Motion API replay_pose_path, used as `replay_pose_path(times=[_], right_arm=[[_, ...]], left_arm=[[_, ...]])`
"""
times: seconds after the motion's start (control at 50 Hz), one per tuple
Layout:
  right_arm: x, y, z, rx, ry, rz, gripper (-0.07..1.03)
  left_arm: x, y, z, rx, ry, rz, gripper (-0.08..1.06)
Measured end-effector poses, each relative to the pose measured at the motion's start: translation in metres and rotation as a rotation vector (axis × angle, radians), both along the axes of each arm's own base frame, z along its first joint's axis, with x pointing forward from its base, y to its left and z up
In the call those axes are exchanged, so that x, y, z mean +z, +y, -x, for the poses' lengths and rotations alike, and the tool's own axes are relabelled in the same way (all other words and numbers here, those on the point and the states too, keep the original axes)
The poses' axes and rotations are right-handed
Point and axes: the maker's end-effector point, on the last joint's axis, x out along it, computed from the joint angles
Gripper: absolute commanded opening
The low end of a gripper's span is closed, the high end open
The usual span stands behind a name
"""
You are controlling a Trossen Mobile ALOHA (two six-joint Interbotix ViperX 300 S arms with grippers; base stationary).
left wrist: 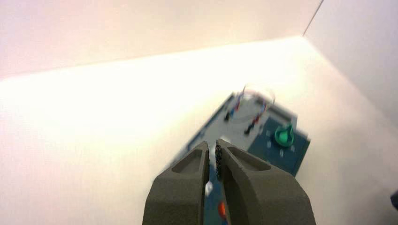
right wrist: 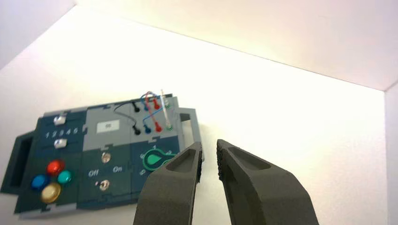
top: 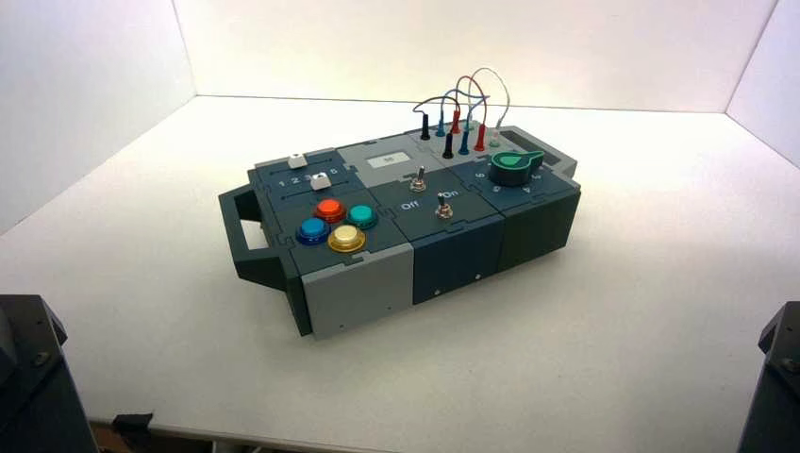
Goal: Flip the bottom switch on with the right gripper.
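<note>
Right gripper (right wrist: 209, 143): one, fingers apart, a gap showing between the tips, nothing between them. We place it out of the high view, at whose lower right edge part of the right arm (top: 779, 382) shows, well apart from the box (top: 358, 291).

Left gripper (left wrist: 212, 142): one, moving, out of the high view, tips a narrow gap apart.

Bottom switch (top: 444, 210): one, silver, on the dark blue panel (top: 396, 219), a little right of the middle of the high view, nearer the front edge of the box than its twin, the upper switch (top: 418, 184). In the right wrist view we read its lever as leaning to the "Off" lettering; nothing touches it.

Progress: we judge the task at its start. Done: the right gripper has its fingers clear and free. Left to do: the approach over the box, contact with the lever, the push across to "On", the withdrawal. We would have the tips meet the bottom switch without brushing the upper switch or the green knob (top: 510, 170).

Containers: we list no bowl, bin or tray. Nearest to one are the box's sockets, upper right of centre, which hold the plugs of the wires (top: 507, 90): black, blue, red and white.
</note>
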Motion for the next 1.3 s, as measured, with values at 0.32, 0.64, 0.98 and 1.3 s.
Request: replay_pose_path(times=[0.32, 0.64, 0.98, 1.3], right_arm=[[0.005, 0.012, 0.006, 0.051, 0.025, -0.007, 0.20], [0.000, 0.027, 0.008, 0.101, 0.062, -0.038, 0.20], [-0.001, 0.028, 0.009, 0.101, 0.075, -0.046, 0.20], [0.009, 0.028, 0.011, 0.106, 0.070, -0.045, 0.20]], left_arm=[[-0.034, 0.021, 0.010, 0.076, 0.163, -0.078, 0.14], [-0.086, 0.027, 0.025, 0.113, 0.386, -0.128, 0.15], [-0.118, 0.020, 0.028, 0.114, 0.527, -0.153, -0.03], [-0.140, 0.013, 0.021, 0.125, 0.594, -0.170, -0.03]])
